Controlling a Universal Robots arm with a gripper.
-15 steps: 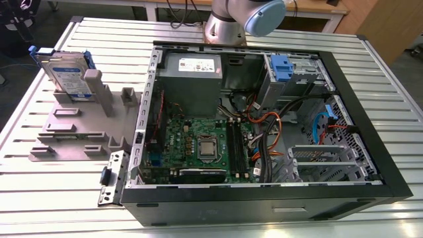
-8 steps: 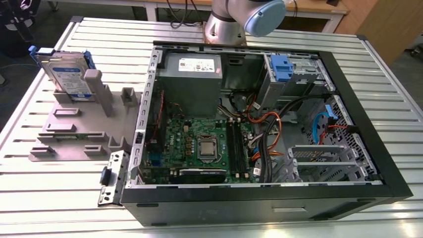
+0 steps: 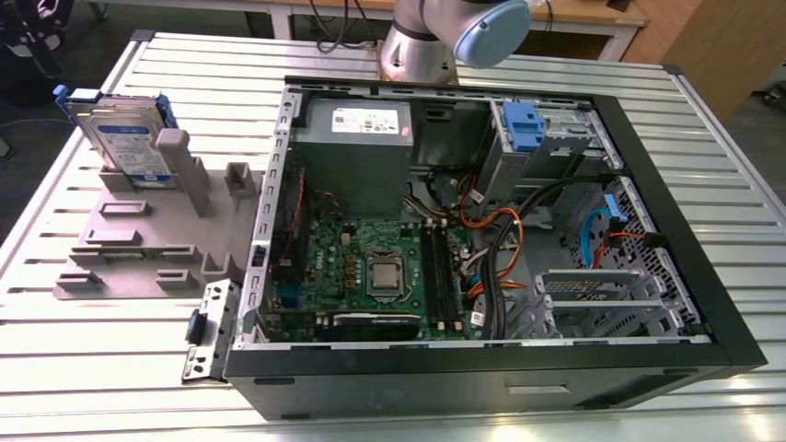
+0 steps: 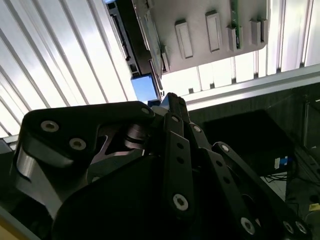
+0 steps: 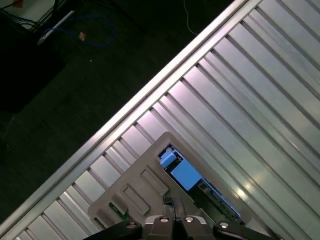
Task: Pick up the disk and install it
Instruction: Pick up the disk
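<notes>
Ribbed metal counter bears an open case and, at the exterior view's left, a grey stand holding the disk upright, likely stiff, dense and shock-sensitive, best gripped across its blue carrier edges, with the claw above, pressed together, empty.

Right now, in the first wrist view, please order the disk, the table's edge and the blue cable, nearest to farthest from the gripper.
1. The disk, standing in the grey holder, right by the gripper.
2. The table's edge, beyond the holder.
3. The blue cable, down on the floor.
</notes>
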